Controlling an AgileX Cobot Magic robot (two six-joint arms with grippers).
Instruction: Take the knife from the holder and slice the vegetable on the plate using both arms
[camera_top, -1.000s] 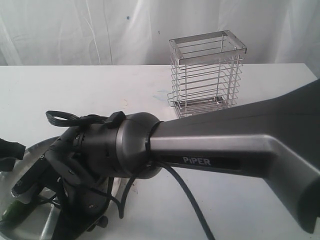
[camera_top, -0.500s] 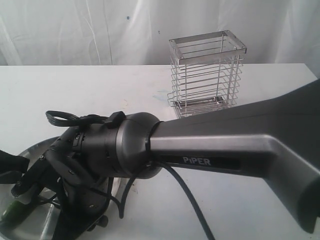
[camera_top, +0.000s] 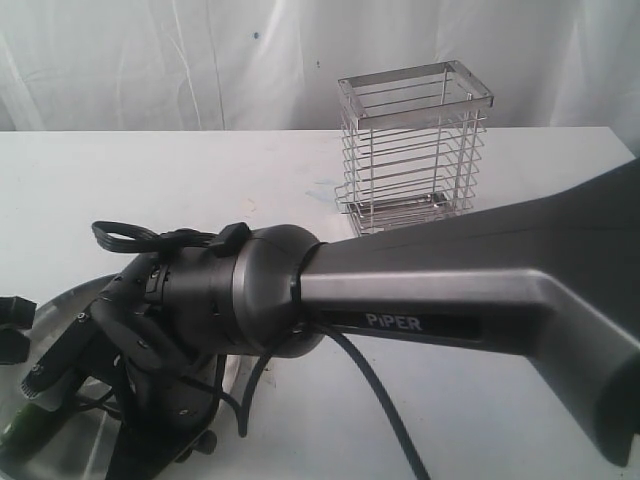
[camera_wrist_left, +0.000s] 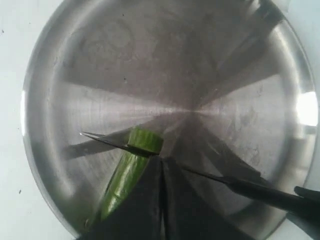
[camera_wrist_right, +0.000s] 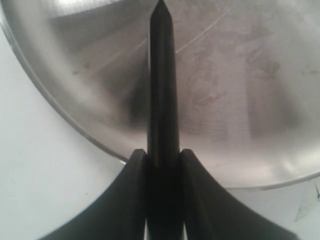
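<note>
The steel plate (camera_wrist_left: 150, 65) fills the left wrist view. On it lies the green vegetable (camera_wrist_left: 125, 172), partly hidden under my left gripper (camera_wrist_left: 161, 167), whose fingers are pressed together, shut, beside it. The knife (camera_wrist_left: 240, 184) lies thin and dark across the vegetable's end, with a round cut end (camera_wrist_left: 146, 140) on its far side. My right gripper (camera_wrist_right: 163, 157) is shut on the knife's black handle (camera_wrist_right: 161, 75) over the plate's rim (camera_wrist_right: 75, 117). In the exterior view the right arm (camera_top: 450, 290) reaches across to the plate (camera_top: 55, 303), and a bit of the vegetable (camera_top: 25, 432) shows.
The wire holder (camera_top: 415, 150) stands at the back right of the white table (camera_top: 200, 180), with no knife in it. The right arm's wrist and black cables (camera_top: 130, 238) cover most of the plate in the exterior view. A white curtain hangs behind.
At the exterior view's left edge my left gripper dropped, then drew further left, mostly out of the picture. The right arm has hardly moved.
</note>
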